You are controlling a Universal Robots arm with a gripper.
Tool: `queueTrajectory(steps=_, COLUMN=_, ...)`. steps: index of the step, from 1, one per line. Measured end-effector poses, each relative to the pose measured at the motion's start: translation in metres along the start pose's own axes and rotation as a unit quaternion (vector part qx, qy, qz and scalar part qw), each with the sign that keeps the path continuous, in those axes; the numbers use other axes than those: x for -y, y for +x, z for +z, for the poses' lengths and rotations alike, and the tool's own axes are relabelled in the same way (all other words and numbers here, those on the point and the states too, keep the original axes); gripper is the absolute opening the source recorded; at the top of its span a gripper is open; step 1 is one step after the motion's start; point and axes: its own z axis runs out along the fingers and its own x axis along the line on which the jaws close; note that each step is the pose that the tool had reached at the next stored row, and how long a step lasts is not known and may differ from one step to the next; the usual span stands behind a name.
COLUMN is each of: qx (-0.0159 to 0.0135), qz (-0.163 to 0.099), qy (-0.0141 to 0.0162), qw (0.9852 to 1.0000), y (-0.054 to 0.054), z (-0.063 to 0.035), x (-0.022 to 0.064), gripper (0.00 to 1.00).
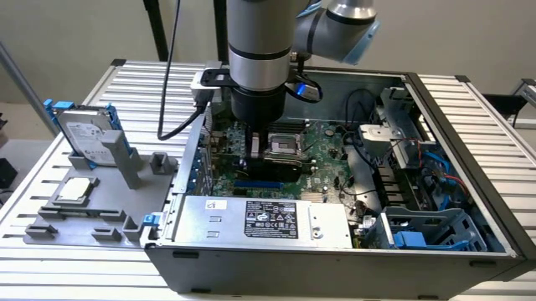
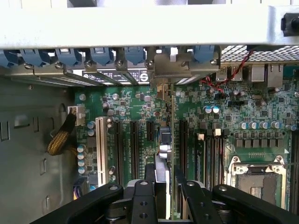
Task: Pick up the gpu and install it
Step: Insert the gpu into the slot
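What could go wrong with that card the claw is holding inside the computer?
The claw grips the gpu edge-on among a row of close parallel slots. If it is slightly off line, it could press on the motherboard instead of seating. Its silver bracket sits close against the case's rear frame and might catch there.

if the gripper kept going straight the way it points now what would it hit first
The gripper is clamped on the gpu, so the card's far edge would probably meet the motherboard first, directly beneath it. How much gap remains is unclear.
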Motion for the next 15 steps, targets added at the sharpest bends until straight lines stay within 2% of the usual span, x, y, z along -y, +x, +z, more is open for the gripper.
queueTrajectory(steps=15, qx=0.0, qz=0.0, qy=-0.0001, qw=1.0, y=-0.0005, z=0.0042, x=-0.0028, gripper=0.27)
